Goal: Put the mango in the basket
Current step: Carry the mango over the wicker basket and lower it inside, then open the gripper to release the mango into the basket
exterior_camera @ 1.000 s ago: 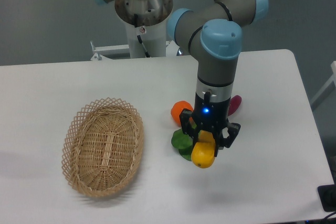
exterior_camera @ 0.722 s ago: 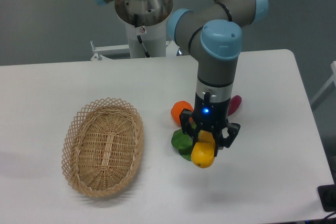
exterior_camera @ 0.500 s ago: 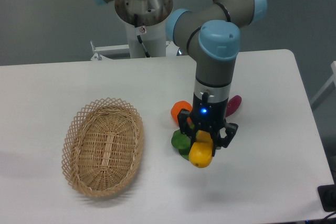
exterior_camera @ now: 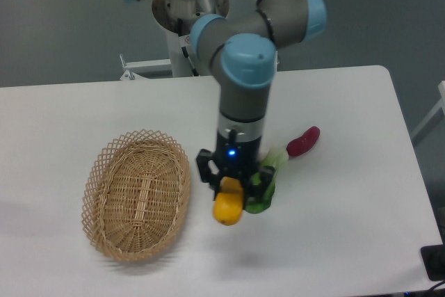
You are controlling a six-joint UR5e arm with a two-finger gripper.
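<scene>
Near the middle of the frame, the pincer (exterior_camera: 230, 184) grips the mango (exterior_camera: 228, 206), holding it just right of the basket's (exterior_camera: 111, 172) rim, apparently above the white surface (exterior_camera: 348, 227). Green items (exterior_camera: 263, 196) lie behind it, partly hidden, and a magenta vegetable (exterior_camera: 303, 141) lies further right.

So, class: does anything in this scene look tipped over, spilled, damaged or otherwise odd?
Nothing stands out. The gripper holds the mango beside the upright, intact basket; a magenta vegetable and green produce lie on the table.
</scene>
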